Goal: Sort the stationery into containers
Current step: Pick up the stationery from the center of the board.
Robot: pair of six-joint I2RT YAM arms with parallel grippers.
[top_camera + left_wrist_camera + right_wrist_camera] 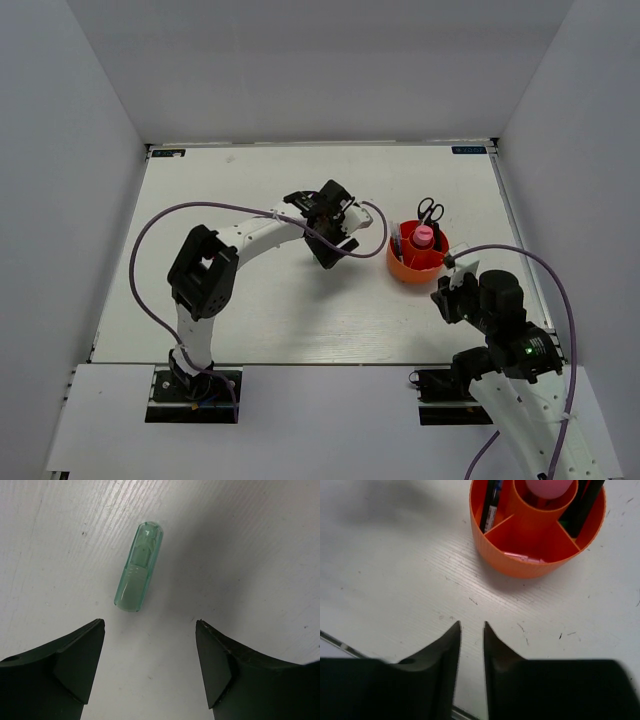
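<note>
hanging wide open just above the bench, the left gripper (150,625) has its dark fingers spread to either side of a short pale green marker (139,567). the marker lies flat on the white top a little ahead of the tips, touched by neither. it sits lengthwise to the gap, so i'd guess the spread is there to drop around it and pinch across its narrow body. this is near the middle of the bench (250,320), slightly toward the far edge.

the right gripper (471,625) is drawn almost together, only a slit between the fingers and nothing in it. it hovers toward the near right corner, just short of the orange cup (510,565) and apparently parked out of the way.

the cup stands close to the right edge. it already holds the fat pink tube (550,486) in its centre well, the scissors (431,210) handles-up on the far side, and dark pens (490,505) in a side compartment. the green marker looks like the last piece out.
</note>
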